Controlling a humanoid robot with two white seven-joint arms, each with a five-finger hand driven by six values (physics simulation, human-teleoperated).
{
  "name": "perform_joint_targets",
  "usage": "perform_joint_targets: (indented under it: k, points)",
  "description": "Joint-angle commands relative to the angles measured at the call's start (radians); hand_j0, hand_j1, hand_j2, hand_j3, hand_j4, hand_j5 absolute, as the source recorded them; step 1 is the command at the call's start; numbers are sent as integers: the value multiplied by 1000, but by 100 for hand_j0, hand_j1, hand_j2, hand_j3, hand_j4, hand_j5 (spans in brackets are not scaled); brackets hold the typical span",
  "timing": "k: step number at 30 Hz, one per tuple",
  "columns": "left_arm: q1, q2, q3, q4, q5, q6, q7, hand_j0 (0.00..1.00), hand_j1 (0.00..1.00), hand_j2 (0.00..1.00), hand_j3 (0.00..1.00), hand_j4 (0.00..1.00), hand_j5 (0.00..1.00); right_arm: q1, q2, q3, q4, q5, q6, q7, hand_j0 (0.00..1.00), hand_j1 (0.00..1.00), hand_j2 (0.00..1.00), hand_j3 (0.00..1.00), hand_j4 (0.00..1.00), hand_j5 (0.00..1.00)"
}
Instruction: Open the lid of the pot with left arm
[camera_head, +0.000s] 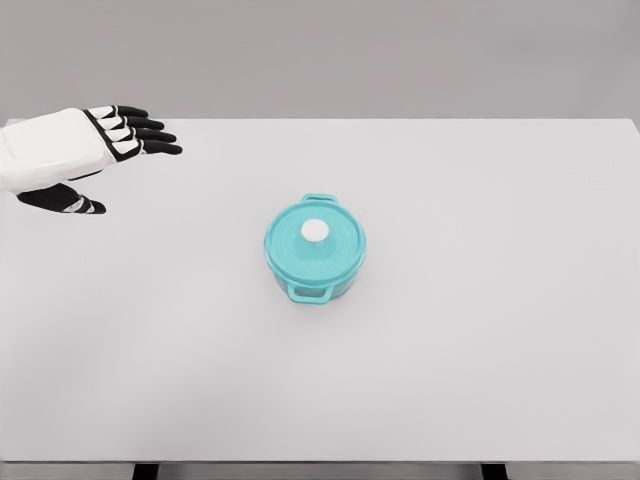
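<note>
The main risk from here is a poor approach to the knob (315, 231), the small white button on top of the lid (314, 243). It offers little to grip, and five long fingers closing on it from a slanted angle could slip off or pinch only its edge. A second risk, as I judge it, is that the lid drags the teal pot (314, 250) with it: the pot looks light, nothing holds it down, and a lift that is not straight up could tip it or slide it across the white table (480, 350). The pot's two side handles, one on the far rim and one on the near rim, could also catch a finger that reaches too low past the lid.

The left hand (85, 150) hangs above the table's far left corner, fingers stretched out nearly straight and side by side, the thumb (65, 202) hanging apart below them. It is wide open, holds nothing and touches nothing. The fingertips (160, 135) point toward the right.

The pot stands well apart from the hand, ahead of the fingertips to the right and nearer the robot. Its lid is seated flat and closed, the knob at its centre. Nothing lies between hand and pot. The right arm does not show.
</note>
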Motion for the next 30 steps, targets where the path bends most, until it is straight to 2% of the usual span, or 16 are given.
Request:
perform_joint_targets:
  k: [1,8,9,10,11,12,13,14,15,17,19,20,22,23,25,30]
  points:
    - [0,1,0,0,6,3,1,100,100,100,100,100,100,0,0,4,1,1,0,-3,100,100,100,100,100,100]
    - [-6,-2,8,3,-5,3,1,100,100,100,100,100,100,0,0,-4,-3,4,0,0,100,100,100,100,100,100]
    - [-6,-22,32,11,-23,3,1,100,100,100,100,100,100,0,0,-6,-3,4,0,0,100,100,100,100,100,100]
    - [0,-59,94,14,-33,3,1,100,100,100,100,100,100,0,0,-6,-3,4,0,0,100,100,100,100,100,100]
    - [3,-47,84,12,-36,3,1,100,100,100,100,100,100,0,0,-6,-3,4,0,0,100,100,100,100,100,100]
    - [-17,-35,23,12,-39,3,1,100,100,100,100,100,100,0,0,-6,-3,4,0,0,100,100,100,100,100,100]
    - [-73,-35,-63,14,-53,3,1,100,100,100,100,100,100,0,0,-6,-3,4,0,0,100,100,100,100,100,100]
    - [-176,-38,-256,57,-90,3,1,100,100,100,100,100,100,0,0,-6,-3,4,0,0,100,100,100,100,100,100]
    - [-256,-62,-360,128,-119,3,1,100,100,100,100,100,100,0,0,-6,-3,2,0,0,100,100,100,100,100,100]
    - [-290,-145,-368,270,-151,3,1,100,100,100,100,100,100,0,0,-6,-3,4,0,0,100,100,100,100,100,100]
    - [-293,-206,-288,377,-181,3,1,100,100,100,100,100,100,0,0,-6,-3,4,0,0,100,100,100,100,100,100]
    - [-295,-219,-284,391,-226,3,1,100,100,100,100,100,100,-2,0,-6,-3,4,0,0,100,100,100,100,100,100]
    - [-298,-324,-291,319,-359,3,1,100,100,100,100,100,100,0,0,-6,-3,2,0,0,100,100,100,100,100,100]
    - [-298,-349,-301,304,-410,3,1,100,100,100,100,100,100,0,0,-6,-3,4,0,0,100,100,100,100,100,100]
    - [-298,-364,-342,233,-426,3,1,100,100,100,100,100,100,0,0,-6,-3,4,0,0,100,100,100,100,100,100]
    - [-287,-369,-350,152,-416,3,1,100,100,100,100,100,100,0,0,-6,-3,2,0,0,100,100,100,100,100,100]
